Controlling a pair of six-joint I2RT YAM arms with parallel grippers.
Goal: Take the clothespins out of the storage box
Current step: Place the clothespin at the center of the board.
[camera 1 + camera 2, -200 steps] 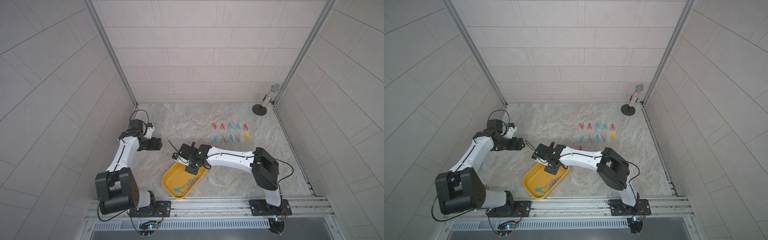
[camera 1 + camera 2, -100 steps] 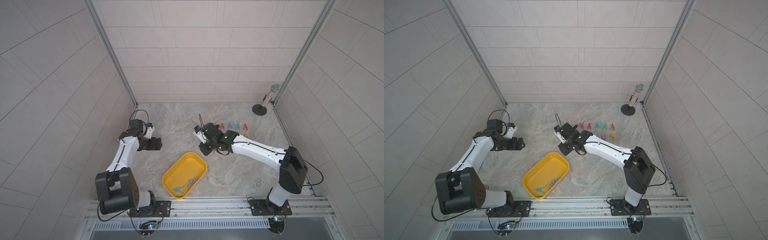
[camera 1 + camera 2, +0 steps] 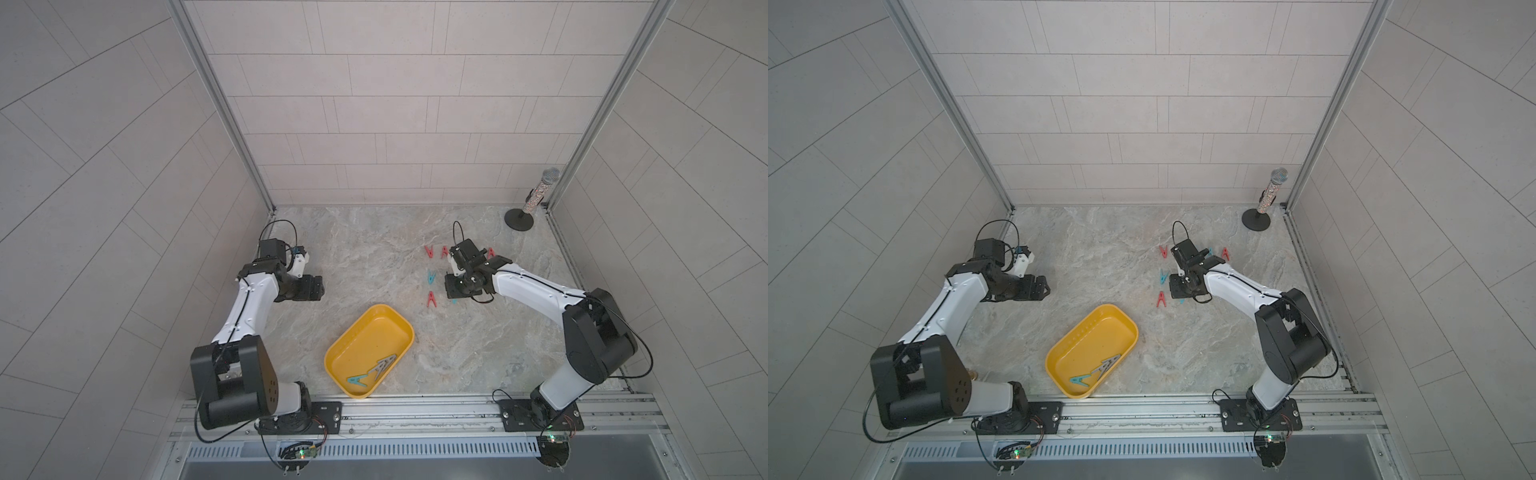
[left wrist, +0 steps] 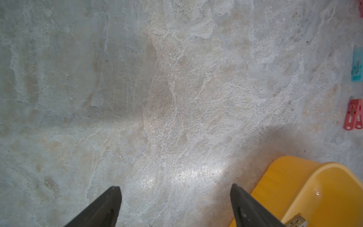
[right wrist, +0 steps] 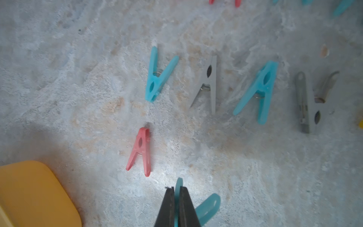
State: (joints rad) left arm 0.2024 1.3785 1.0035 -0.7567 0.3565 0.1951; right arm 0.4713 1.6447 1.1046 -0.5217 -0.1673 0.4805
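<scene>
The marble tabletop (image 3: 374, 249) carried everything. Your storage box (image 3: 370, 332), that shallow yellow tray, sat slantwise near the front edge, and look, it wasn't cleared: a teal clothespin (image 3: 357, 379) lay at its near end with grey clothespins (image 3: 384, 365) just beside it. A microphone stand (image 3: 519, 218) stood off in the far right corner. Your left gripper (image 4: 174, 188) hung over bare marble near the box's far corner, jaws spread wide, nothing between them. Across the table, your right gripper (image 5: 176, 191) was pinched tight on a teal peg (image 5: 208, 206), low over the marble, next to a red peg (image 5: 141, 151) lying flat. Past that, the wrist view caught a row of four pegs (image 5: 209, 82): teal, grey, teal, grey, all outside the box.
</scene>
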